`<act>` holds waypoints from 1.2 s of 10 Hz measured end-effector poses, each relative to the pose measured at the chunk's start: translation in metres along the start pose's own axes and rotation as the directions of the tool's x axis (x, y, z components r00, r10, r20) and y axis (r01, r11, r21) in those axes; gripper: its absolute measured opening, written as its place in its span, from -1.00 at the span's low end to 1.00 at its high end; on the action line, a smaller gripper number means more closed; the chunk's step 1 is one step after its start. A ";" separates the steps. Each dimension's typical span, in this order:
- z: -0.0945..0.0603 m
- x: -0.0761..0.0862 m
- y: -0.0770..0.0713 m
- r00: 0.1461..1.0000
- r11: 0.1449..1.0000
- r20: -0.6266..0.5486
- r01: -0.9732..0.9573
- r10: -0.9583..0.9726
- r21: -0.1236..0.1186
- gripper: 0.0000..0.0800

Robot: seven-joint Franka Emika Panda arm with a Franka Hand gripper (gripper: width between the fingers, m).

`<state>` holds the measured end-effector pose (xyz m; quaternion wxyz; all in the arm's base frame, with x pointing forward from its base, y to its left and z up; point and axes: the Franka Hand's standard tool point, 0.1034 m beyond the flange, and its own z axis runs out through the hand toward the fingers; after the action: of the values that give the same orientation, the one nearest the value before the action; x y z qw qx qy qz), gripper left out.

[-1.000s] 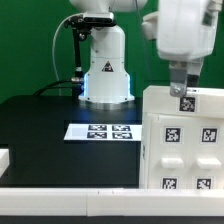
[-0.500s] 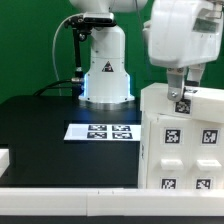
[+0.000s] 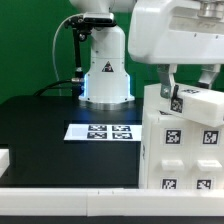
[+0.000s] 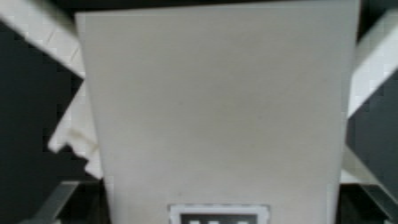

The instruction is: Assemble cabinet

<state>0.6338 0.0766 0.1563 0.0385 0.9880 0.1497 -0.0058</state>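
The cabinet [image 3: 185, 150] is a large white box with square black-and-white tags, standing at the exterior view's right. A separate white block lies turned on top of it. My gripper [image 3: 190, 88] holds that block, with a dark finger [image 3: 170, 84] against the block's side by a small tag. The jaws look closed across the white block. In the wrist view the broad white top of the block [image 4: 214, 110] fills the space between the fingers, with a tag [image 4: 222, 214] at its near end. The fingertips are mostly hidden.
The marker board [image 3: 100, 131] lies flat on the black table left of the cabinet. The robot's white base [image 3: 105, 70] stands behind it. A white rail [image 3: 60, 205] runs along the front edge, and a small white part [image 3: 4, 158] sits at the far left.
My hand has turned almost in place. The white block on the cabinet has turned with it, staying flat.
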 end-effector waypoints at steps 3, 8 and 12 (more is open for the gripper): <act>-0.001 0.003 0.001 0.956 0.956 -0.010 -0.294 0.295 0.018 0.38; 0.001 -0.005 -0.008 0.593 0.593 0.003 -0.805 0.805 0.013 0.38; 0.000 -0.004 -0.009 0.158 0.157 0.029 -0.987 0.987 0.029 0.38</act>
<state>0.6275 0.0839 0.1554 0.0131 0.8494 -0.5274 0.0158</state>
